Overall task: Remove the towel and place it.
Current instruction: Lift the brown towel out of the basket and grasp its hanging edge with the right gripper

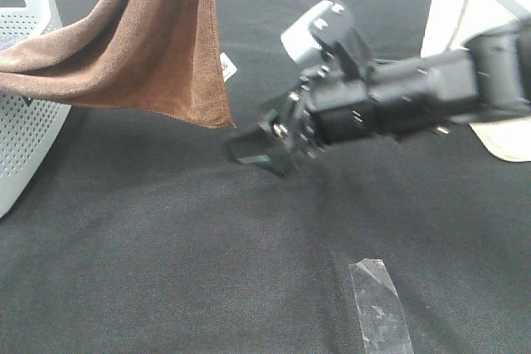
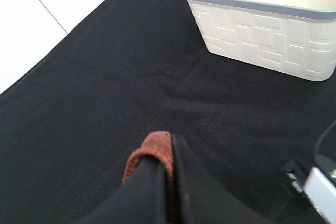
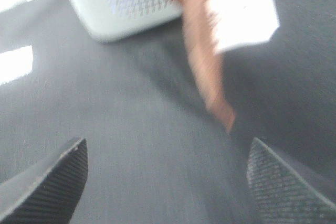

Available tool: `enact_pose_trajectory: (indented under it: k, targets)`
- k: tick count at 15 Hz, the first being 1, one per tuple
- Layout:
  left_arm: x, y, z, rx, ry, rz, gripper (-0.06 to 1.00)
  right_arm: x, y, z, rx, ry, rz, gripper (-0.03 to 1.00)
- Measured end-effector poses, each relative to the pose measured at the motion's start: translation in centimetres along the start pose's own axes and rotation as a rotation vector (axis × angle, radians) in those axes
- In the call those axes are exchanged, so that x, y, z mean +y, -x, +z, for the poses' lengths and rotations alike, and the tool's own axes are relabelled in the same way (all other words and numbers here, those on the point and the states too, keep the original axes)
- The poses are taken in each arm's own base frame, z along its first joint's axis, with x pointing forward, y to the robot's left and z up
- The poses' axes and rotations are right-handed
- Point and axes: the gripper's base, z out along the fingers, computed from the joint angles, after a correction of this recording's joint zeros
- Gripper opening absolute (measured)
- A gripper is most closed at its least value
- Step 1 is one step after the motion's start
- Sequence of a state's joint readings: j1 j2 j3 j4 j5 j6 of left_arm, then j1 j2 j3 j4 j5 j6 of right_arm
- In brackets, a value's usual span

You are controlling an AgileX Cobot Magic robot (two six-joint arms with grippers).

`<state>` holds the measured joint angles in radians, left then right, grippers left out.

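The rust-brown towel (image 1: 141, 47) hangs from above the exterior high view's top edge, its left part draped over the white perforated basket (image 1: 21, 147). Its small white tag (image 1: 225, 65) shows by the right stitched edge. My left gripper (image 2: 170, 148) is shut on a fold of the towel (image 2: 155, 153), high above the black cloth; it is outside the exterior view. My right gripper (image 1: 253, 138) is open and empty, just right of and below the towel's lower corner. In the right wrist view the open gripper (image 3: 168, 182) faces the blurred towel (image 3: 205, 51) and the basket (image 3: 121, 3).
The black table cloth (image 1: 166, 271) covers the table. A strip of clear tape (image 1: 380, 304) lies at the front right. A second white basket with a block pattern (image 2: 262, 35) stands on the cloth in the left wrist view. A pale object (image 1: 502, 143) lies at the right edge.
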<state>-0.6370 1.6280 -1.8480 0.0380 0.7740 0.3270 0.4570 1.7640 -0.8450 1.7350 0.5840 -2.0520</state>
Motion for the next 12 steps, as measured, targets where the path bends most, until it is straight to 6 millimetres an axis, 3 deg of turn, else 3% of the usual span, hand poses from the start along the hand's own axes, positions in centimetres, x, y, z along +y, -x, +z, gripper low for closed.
enact_pose_trajectory:
  k: [2, 10, 12]
  targets:
    - [0.0, 0.0, 0.0, 0.000, 0.000, 0.000, 0.00, -1.4, 0.3, 2.1, -0.011, 0.039, 0.030, 0.76]
    - [0.0, 0.0, 0.0, 0.000, 0.000, 0.000, 0.00, -3.4, 1.5, 4.4, -0.050, 0.062, 0.009, 0.72]
    - [0.0, 0.0, 0.0, -0.001, 0.000, -0.001, 0.00, -3.9, 1.0, 5.3, -0.040, 0.070, 0.030, 0.66]
